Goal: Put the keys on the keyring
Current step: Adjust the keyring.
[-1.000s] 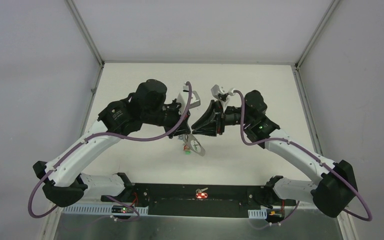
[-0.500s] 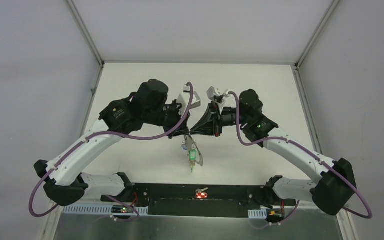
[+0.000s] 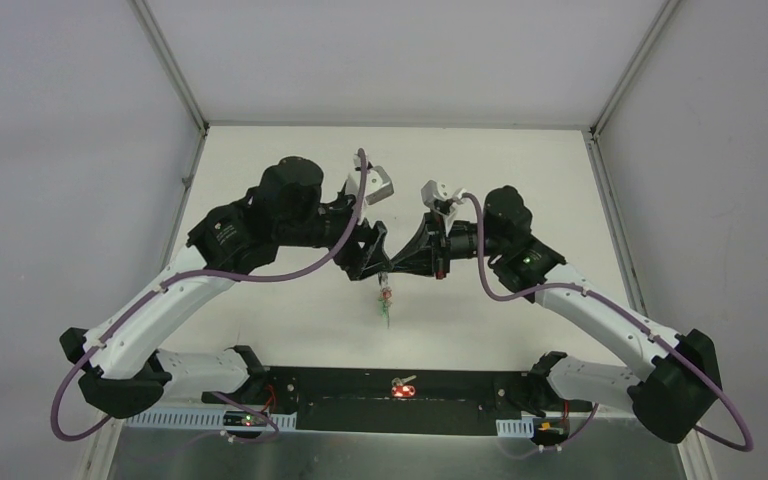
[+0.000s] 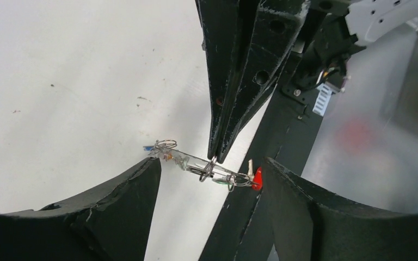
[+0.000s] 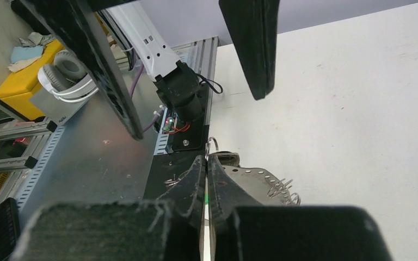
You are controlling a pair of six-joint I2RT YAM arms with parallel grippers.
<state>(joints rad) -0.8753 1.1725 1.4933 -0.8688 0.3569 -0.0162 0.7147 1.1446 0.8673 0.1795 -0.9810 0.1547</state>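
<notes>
The right gripper (image 4: 215,155), fully closed, pinches the keyring (image 4: 188,161) mid-length. The left gripper (image 4: 211,174) gapes wide, apparently empty. The ring's long axis, keys (image 4: 257,178) attached, spans its jaws.

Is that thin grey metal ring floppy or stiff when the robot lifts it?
Probably stiff: the thin grey metal keyring looks straight though the shut right gripper pinches one spot. The small metal loops on it would likely swing. Thin wire, so probably light.
</notes>
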